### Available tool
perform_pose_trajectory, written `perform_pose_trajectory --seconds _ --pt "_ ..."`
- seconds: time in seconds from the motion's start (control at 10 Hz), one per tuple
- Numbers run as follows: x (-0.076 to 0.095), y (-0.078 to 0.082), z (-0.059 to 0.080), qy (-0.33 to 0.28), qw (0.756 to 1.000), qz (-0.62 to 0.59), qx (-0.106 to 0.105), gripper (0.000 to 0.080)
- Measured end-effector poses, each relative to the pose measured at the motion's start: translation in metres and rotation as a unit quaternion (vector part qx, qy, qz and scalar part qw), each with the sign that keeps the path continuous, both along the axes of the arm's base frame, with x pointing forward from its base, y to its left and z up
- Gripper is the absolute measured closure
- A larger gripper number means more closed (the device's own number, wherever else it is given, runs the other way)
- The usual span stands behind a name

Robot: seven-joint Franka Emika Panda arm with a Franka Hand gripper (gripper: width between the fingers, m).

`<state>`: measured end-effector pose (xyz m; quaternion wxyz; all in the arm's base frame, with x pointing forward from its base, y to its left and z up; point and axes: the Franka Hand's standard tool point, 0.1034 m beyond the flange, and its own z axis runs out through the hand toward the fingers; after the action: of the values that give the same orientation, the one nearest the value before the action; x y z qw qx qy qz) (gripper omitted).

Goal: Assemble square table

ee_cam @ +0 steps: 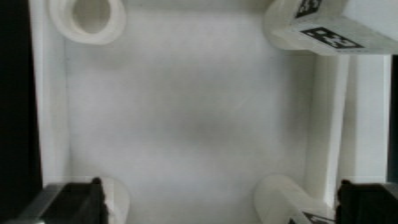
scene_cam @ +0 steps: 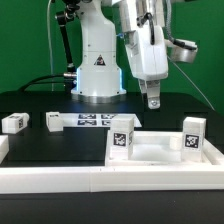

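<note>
No words are readable, only black-and-white tags (scene_cam: 121,141) and a warning triangle (scene_cam: 100,62). The square table slab (scene_cam: 150,152) lies on the bench (scene_cam: 30,145) behind the border rail (scene_cam: 100,180), carrying two upright legs (scene_cam: 192,136). Two loose legs (scene_cam: 14,122) lie near the marker board (scene_cam: 95,120). The pincer (scene_cam: 152,103) hangs wide and empty above the slab.

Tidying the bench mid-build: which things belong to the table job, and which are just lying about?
Belong to the job:
- tabletop slab
- upright legs at its corners
- loose legs

Just lying about:
- marker board
- border rail
</note>
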<state>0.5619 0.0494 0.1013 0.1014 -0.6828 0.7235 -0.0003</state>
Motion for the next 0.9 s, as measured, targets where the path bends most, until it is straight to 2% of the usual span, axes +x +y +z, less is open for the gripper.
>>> perform_pose_trajectory --seconds 0.3,0.9 --pt "0.0 0.0 -0.002 -0.005 1.0 -0.007 -0.003 0.0151" --pt "-0.045 0.016 -0.049 0.01 1.0 -0.01 -0.023 0.0151"
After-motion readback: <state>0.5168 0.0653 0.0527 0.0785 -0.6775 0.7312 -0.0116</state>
